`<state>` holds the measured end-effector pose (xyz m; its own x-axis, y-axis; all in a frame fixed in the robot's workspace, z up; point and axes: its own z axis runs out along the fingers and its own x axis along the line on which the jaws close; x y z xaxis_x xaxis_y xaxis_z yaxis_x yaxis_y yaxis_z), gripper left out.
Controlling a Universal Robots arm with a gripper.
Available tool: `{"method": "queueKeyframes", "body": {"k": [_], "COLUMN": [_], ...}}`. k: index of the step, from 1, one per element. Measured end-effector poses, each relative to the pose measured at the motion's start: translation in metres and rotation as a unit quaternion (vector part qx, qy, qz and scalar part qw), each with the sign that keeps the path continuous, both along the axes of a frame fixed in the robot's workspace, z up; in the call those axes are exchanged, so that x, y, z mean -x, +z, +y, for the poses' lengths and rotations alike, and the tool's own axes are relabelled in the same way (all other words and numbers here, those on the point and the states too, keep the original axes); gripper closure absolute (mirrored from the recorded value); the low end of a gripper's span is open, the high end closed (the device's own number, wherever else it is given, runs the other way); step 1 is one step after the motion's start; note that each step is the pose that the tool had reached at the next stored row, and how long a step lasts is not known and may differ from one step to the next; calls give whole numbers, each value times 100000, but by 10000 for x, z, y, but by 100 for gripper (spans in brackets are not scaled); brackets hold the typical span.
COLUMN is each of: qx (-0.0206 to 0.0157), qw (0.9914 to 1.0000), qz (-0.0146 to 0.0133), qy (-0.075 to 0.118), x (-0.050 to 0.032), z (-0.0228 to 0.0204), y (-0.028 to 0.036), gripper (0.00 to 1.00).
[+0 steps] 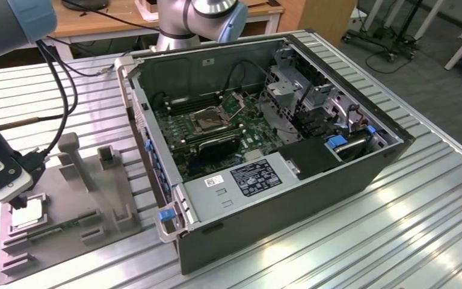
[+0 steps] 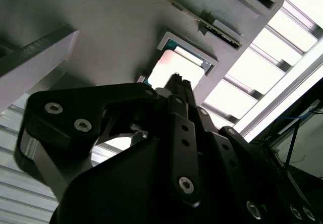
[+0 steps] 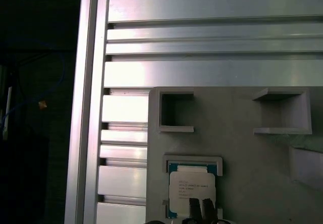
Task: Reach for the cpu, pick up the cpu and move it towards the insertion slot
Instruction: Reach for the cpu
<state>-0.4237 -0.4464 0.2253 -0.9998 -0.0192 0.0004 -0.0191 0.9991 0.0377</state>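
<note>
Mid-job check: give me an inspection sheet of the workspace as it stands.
Surface: slatted aluminium table carrying a grey fixture and an open computer case.
Job's things: cpu lies flat in its fixture pocket, not lifted; insertion slot sits on the green board inside the case.
Clutter: a slim green strip in another fixture pocket.
Claw: low over the cpu; contact cannot be judged.
Cables: black cables beside the arm; wiring inside the case.
Surroundings: wooden desk behind; wheeled stands on the floor.
</note>
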Motion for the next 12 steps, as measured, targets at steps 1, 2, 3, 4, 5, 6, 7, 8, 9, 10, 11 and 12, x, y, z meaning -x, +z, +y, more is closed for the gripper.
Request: {"method": "queueKeyframes", "body": {"k": [1,2,3,4,5,6,7,8,9,10,11,12], "qx": [4,4,3,1,4,3,3,3,1,4,3,3], "qw": [100000,100000,100000,100000,100000,100000,100000,100000,100000,100000,100000,100000], "qz": [0,2,1,1,0,2,0,-1,-1,2,0,2], "qy": [0,-1,1,0,-1,1,0,1,0,0,0,-1], "x": [0,0,0,0,0,0,0,0,0,0,0,0], "z": [0,0,0,0,0,0,0,0,0,0,0,0], "y": [0,0,0,-1,-1,-1,-1,-1,-2,-1,-2,-2], "gripper": [89,83,76,71,65,65,59,59,53,53,53,53]}}
